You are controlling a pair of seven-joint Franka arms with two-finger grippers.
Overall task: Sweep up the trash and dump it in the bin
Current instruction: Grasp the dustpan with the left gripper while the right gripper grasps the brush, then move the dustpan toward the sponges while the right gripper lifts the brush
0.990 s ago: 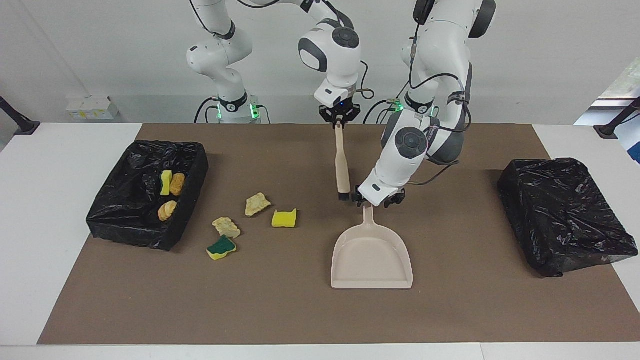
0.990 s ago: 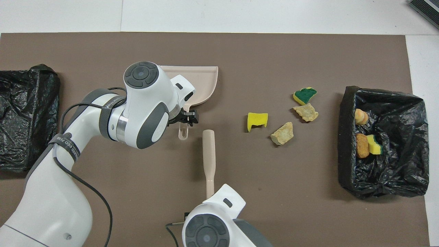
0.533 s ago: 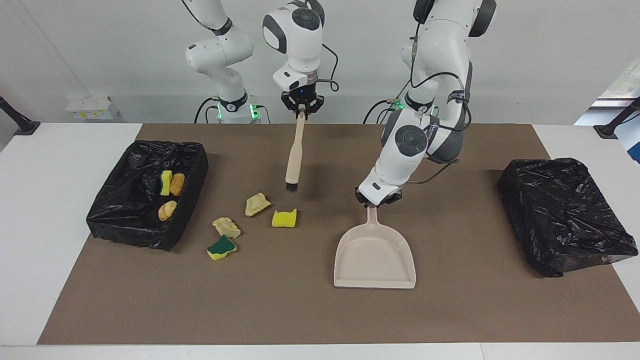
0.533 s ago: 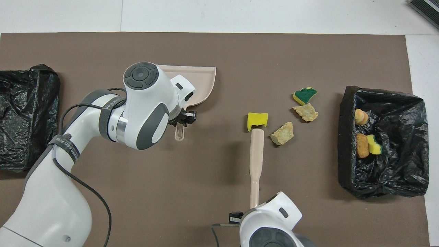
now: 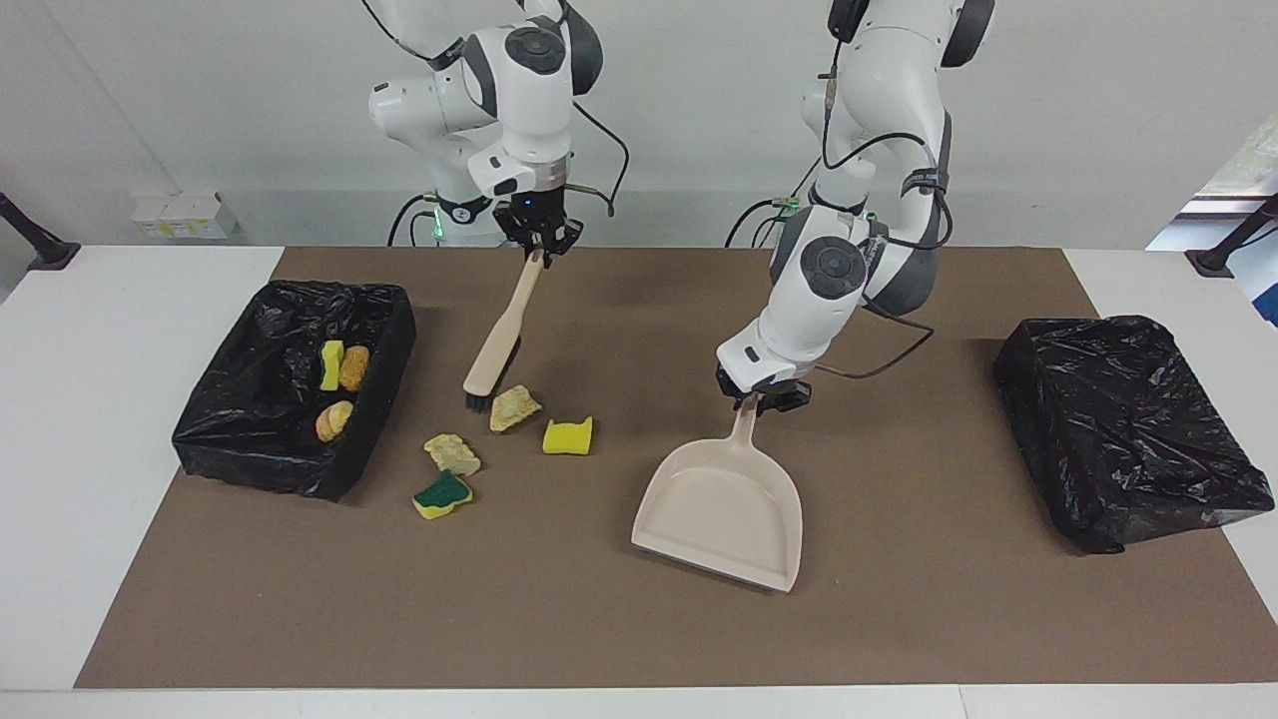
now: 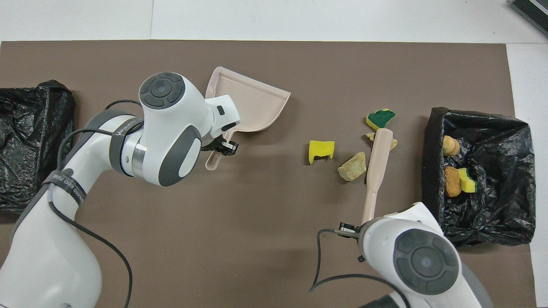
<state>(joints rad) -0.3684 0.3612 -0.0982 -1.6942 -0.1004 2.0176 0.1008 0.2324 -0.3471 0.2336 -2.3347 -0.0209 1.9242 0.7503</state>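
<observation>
Right gripper (image 5: 540,243): up over the brown mat (image 5: 619,619) at the robots' edge, toward the right arm's end of the bench; jaws clenched on the top of the brush handle.
Brush (image 5: 499,345): beige, long-handled, slanting down from the right gripper; its dark bristles (image 5: 477,404) are just beside the nearest beige chunk, between that chunk and the open bin; whether they touch the mat cannot be told.
Left gripper (image 5: 764,395): over the middle of the mat, jaws grasping the end of the dustpan handle.
Dustpan (image 5: 724,509): beige, its mouth turned away from the robots and angled toward the scraps; well apart from them.
Open bin (image 5: 384,330): black-lined, at the right arm's end of the mat; holds a green-and-yellow sponge (image 5: 330,364), a brown lump (image 5: 353,366) and a bread-like lump (image 5: 333,420).
Loose trash, nearest the robots: beige chunk (image 5: 514,407) on the mat.
Yellow sponge bit (image 5: 568,436): a little farther out, beside that chunk, on the dustpan's side.
Second beige chunk (image 5: 452,453): farther again, nearer the open bin.
Green-topped sponge (image 5: 442,494): farthest of the loose scraps, just beside the second chunk.
Covered black bin (image 5: 1128,429): at the left arm's end of the bench, well apart from everything else.
</observation>
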